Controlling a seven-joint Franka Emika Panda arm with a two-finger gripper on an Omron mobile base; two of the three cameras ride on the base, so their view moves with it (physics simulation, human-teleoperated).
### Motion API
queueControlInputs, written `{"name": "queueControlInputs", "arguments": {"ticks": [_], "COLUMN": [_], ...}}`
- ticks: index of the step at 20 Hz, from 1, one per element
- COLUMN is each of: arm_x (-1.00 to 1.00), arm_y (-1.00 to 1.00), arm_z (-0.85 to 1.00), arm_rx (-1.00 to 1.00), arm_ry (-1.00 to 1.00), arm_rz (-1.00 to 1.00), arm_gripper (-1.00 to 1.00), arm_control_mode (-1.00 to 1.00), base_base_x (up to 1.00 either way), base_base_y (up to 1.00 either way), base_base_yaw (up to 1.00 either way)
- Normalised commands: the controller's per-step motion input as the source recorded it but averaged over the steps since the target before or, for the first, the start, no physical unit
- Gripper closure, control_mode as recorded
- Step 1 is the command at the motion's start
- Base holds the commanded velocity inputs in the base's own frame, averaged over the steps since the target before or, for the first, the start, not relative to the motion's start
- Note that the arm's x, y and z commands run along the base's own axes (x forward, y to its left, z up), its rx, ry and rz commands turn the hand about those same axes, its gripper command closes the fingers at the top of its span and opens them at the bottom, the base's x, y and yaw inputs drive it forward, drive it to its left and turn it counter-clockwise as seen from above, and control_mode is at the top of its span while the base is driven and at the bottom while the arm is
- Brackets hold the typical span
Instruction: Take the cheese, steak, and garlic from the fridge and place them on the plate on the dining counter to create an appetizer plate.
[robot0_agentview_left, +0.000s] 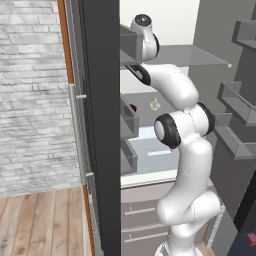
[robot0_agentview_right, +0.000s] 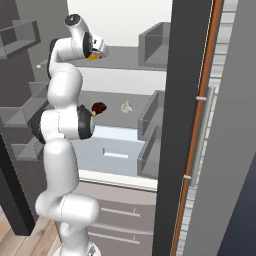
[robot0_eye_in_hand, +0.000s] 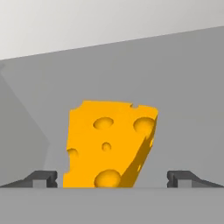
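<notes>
Dark fingertips of the gripper (robot0_eye_in_hand: 112, 178) are standing wide apart, flanking the cheese (robot0_eye_in_hand: 109, 146) on the upper fridge shelf (robot0_agentview_right: 125, 64) without gripping it. Steak (robot0_agentview_right: 98, 108) and garlic (robot0_agentview_right: 126, 106) are waiting on the shelf below. All three items are awaiting transfer.

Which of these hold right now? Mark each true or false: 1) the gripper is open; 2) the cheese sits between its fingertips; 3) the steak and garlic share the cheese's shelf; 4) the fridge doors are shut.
1) True: the gripper stands wide open.
2) True: the cheese sits between the fingertips, not yet clamped.
3) False: the steak and garlic lie on the shelf below the cheese's.
4) False: the fridge doors stand open, showing its shelves.
</notes>
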Motion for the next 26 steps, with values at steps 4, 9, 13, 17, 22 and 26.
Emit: {"name": "queueControlInputs", "arguments": {"ticks": [4,9,13,17,22,26], "arm_x": [0.36,0.18,-0.17,-0.75,-1.00,-1.00], "arm_y": [0.00,-0.02,-0.43,-0.53,-0.31,-0.20], "arm_z": [-0.17,-0.13,-0.03,-0.10,-0.31,-0.54], "arm_rx": [-0.01,-0.01,0.00,0.00,0.00,0.00], "arm_ry": [0.00,0.00,-0.07,-0.13,-0.21,-0.28], "arm_rz": [-0.05,-0.03,0.00,0.00,0.00,0.00], "arm_gripper": [-1.00,1.00,1.00,1.00,1.00,1.00], "arm_control_mode": [-1.00,-1.00,-1.00,-1.00,-1.00,-1.00], "base_base_x": [0.00,0.00,0.00,0.00,0.00,0.00], "base_base_y": [0.00,0.00,0.00,0.00,0.00,0.00], "base_base_yaw": [0.00,0.00,0.00,0.00,0.00,0.00]}}
